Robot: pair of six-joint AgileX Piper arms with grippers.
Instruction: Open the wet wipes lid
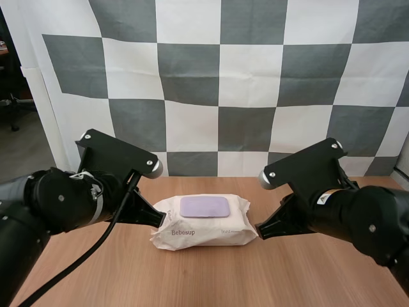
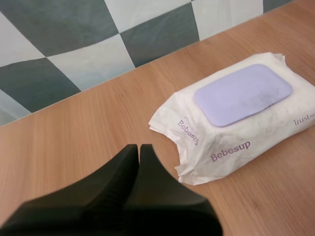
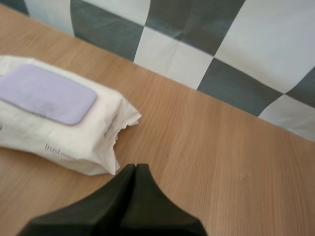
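Observation:
A white pack of wet wipes (image 1: 203, 222) lies flat in the middle of the wooden table (image 1: 204, 275), its lilac lid (image 1: 204, 206) closed on top. My left gripper (image 1: 157, 221) sits just off the pack's left end, its fingers (image 2: 133, 160) lying together as one dark wedge, a short way from the pack (image 2: 236, 118) and its lid (image 2: 243, 93). At the pack's right end my right gripper (image 1: 259, 229) is likewise shut on nothing, fingers (image 3: 135, 174) pressed together close to the crimped edge of the pack (image 3: 64, 123), with the lid (image 3: 44, 93) flat beyond.
Bare wooden table (image 2: 74, 142) surrounds the pack on all sides, with open wood (image 3: 221, 157) toward the back edge.

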